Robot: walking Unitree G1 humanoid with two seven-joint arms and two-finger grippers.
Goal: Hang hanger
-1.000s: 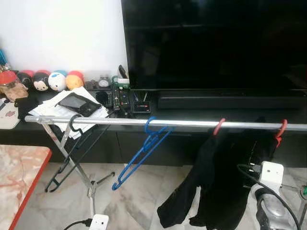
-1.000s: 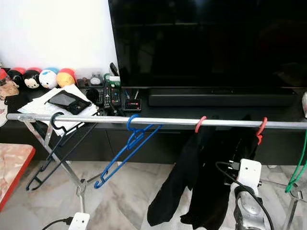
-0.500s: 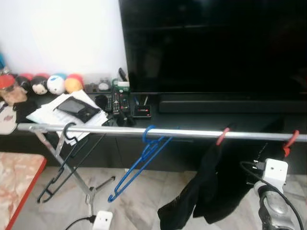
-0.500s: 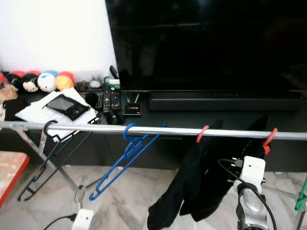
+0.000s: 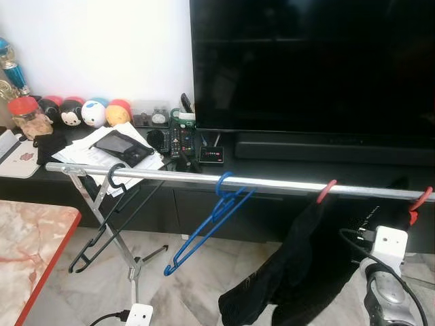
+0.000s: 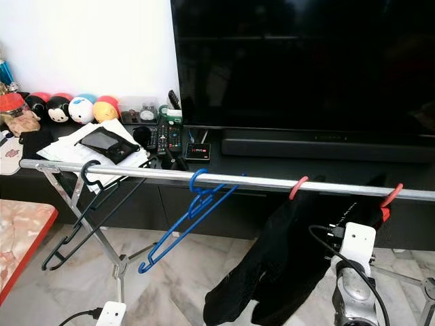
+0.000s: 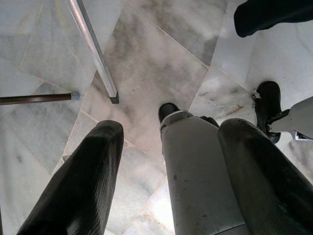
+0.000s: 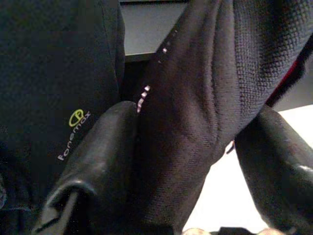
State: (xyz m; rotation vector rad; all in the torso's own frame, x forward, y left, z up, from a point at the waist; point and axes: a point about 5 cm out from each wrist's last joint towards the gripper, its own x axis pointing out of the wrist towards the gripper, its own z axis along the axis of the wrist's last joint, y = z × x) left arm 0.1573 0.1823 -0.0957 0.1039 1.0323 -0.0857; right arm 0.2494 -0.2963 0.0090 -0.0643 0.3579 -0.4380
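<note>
A silver rail (image 5: 272, 182) runs across in front of me. On it hang a black hanger (image 5: 102, 217) at the left, a blue hanger (image 5: 207, 224) near the middle, and two red hooks (image 5: 327, 191) (image 5: 421, 199) carrying a black garment (image 5: 292, 272). My right arm's white wrist box (image 5: 389, 246) sits low at the right, beside the garment. In the right wrist view, my right gripper (image 8: 195, 115) has its fingers apart with the black cloth (image 8: 195, 88) lying between them. My left gripper (image 7: 171, 127) hangs idle and open over the marble floor.
A large dark TV (image 5: 312, 68) stands on a black console (image 5: 285, 159) that holds plush toys (image 5: 81, 112), remotes and papers. A red-edged marble table (image 5: 34, 238) is at the lower left. The rack's crossed legs (image 5: 122, 238) are on the floor, and my left arm's white wrist box is above it.
The whole picture has shifted, so the camera has moved. The black garment's lower part now hangs more to the left. The right wrist stays low at the right.
</note>
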